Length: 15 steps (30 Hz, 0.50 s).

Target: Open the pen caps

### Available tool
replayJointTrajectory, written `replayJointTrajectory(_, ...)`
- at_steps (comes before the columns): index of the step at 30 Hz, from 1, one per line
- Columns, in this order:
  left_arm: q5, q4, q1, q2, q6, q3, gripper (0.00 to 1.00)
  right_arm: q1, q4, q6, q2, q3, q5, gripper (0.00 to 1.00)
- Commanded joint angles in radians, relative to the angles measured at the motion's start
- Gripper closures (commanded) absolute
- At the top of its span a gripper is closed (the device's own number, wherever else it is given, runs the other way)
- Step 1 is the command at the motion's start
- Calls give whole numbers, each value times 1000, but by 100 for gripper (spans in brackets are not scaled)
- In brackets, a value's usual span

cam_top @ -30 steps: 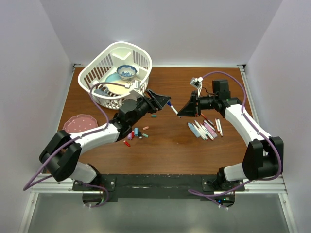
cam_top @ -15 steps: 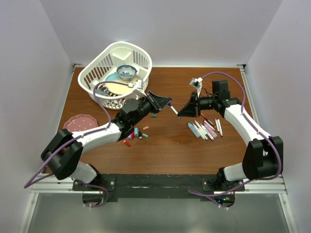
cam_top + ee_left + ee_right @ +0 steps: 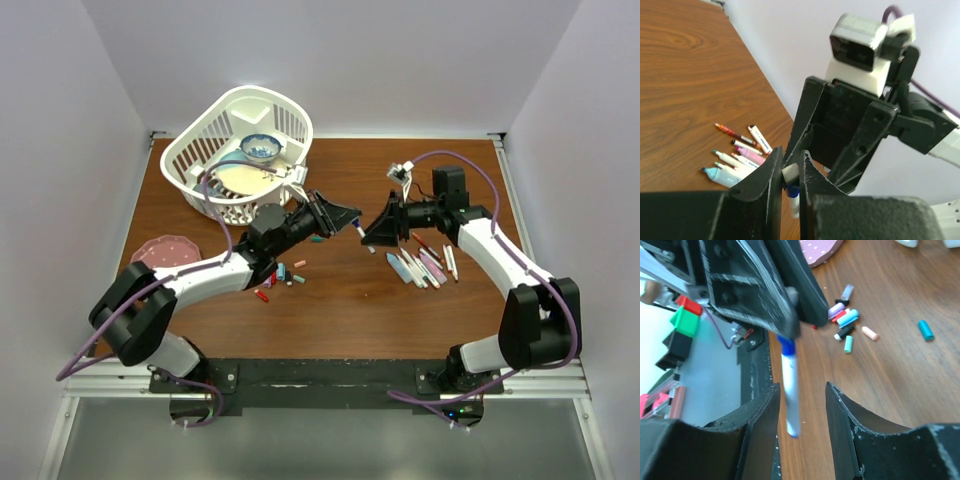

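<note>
Above the middle of the wooden table (image 3: 400, 320) the two arms meet nose to nose, with one pen (image 3: 789, 385) between them. The left gripper (image 3: 343, 214) has its fingers pressed together on one end of that pen, a white barrel with a blue band just past the grip (the left wrist view shows the cap wedged tight between the two black pads). The right gripper (image 3: 801, 387) stands spread, one finger on each side of the pen's free end with a gap on both sides, so it touches nothing. The pen is off the table, held by the left arm alone. Below the left arm lie the loose pen caps (image 3: 280, 275) in a small huddle of red, blue, teal, pink and black, and one teal cap (image 3: 925, 330) lies apart from them, nearer the grippers. The other pens (image 3: 425, 265) lie side by side on the wood near the right arm. At the far left corner sits a white basket (image 3: 200, 150) with a patterned bowl (image 3: 260, 148) in it, and a pink plate (image 3: 165, 253) rests near the left edge.
</note>
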Motion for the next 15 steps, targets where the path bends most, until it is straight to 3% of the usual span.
replayJointTrajectory(1, 74, 67, -2, 43, 37, 48, 100, 18, 83, 82, 15, -7, -24, 54)
replayJointTrajectory(2, 79, 64, -3, 54, 40, 54, 100, 21, 87, 87, 17, -7, -22, 55)
replayJointTrajectory(4, 77, 61, -5, 62, 50, 63, 100, 30, 88, 96, 20, -9, -16, 66)
replayJointTrajectory(5, 73, 58, -5, 65, 56, 69, 100, 33, 90, 99, 21, -7, -17, 79)
replayJointTrajectory(6, 50, 48, -3, 62, 83, 75, 100, 41, 90, 102, 29, -6, -22, 100)
replayJointTrajectory(11, -137, -34, 78, -34, 195, 137, 100, 67, 51, 81, 47, 5, -18, 100)
replayJointTrajectory(15, -171, -44, 278, -101, 133, 201, 100, 85, 30, 61, 55, 8, -19, 100)
